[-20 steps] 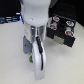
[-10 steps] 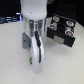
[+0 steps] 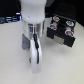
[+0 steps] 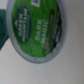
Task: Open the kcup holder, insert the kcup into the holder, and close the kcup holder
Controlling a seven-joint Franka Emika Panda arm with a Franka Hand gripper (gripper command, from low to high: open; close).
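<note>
The arm (image 3: 33, 15) hangs over the white bench (image 3: 65, 67), its pale wrist filling the middle of the exterior view and reaching down toward the bench. The pincer (image 3: 34, 54) sits at the arm's low end, close above the surface, but from here I cannot tell whether it is wide, narrow or gripping anything, since the blur hides the fingers. Just beside it, on the exterior view's right, stands the holder (image 3: 61, 31), a black box with small pale marks on its faces, resting on the bench and apart from the arm. In the wrist view the kcup (image 4: 37, 27) fills much of the picture: a round green lid with white lettering, tilted, against a pale surface.
</note>
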